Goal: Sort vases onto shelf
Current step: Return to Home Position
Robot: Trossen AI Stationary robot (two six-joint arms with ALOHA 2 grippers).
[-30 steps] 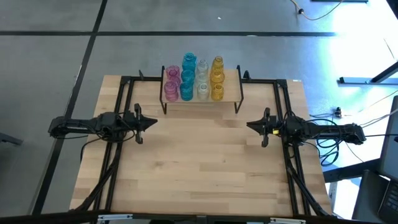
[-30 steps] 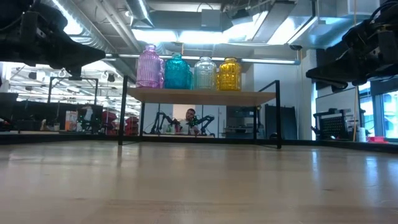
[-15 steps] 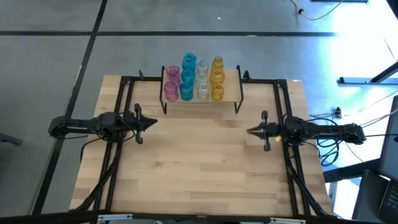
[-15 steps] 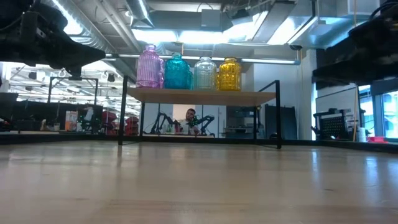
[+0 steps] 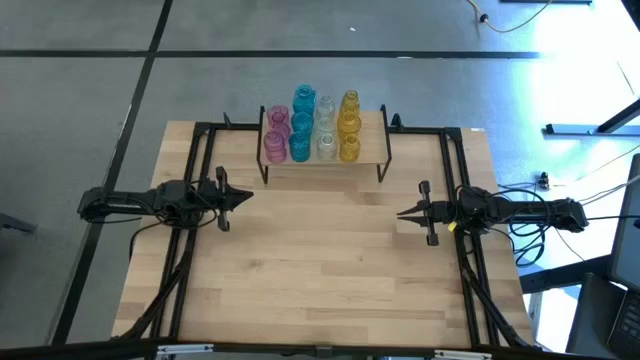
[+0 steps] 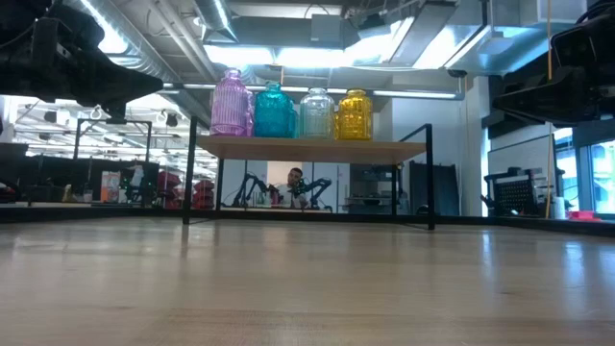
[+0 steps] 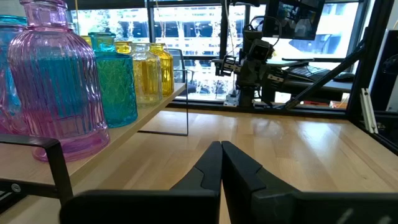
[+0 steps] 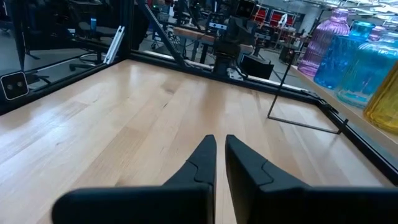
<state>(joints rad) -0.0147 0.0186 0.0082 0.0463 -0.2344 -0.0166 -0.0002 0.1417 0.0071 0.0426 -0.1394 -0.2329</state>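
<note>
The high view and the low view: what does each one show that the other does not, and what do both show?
Only the high view shows that the vases stand in four colour columns running front to back on the shelf, and shows the whole of the left gripper and right gripper, both shut, over the table. Only the low view shows the shelf's underside, its black legs and the room behind. Both show pink vases, teal-blue vases, clear vases and amber-yellow vases on the shelf.
</note>
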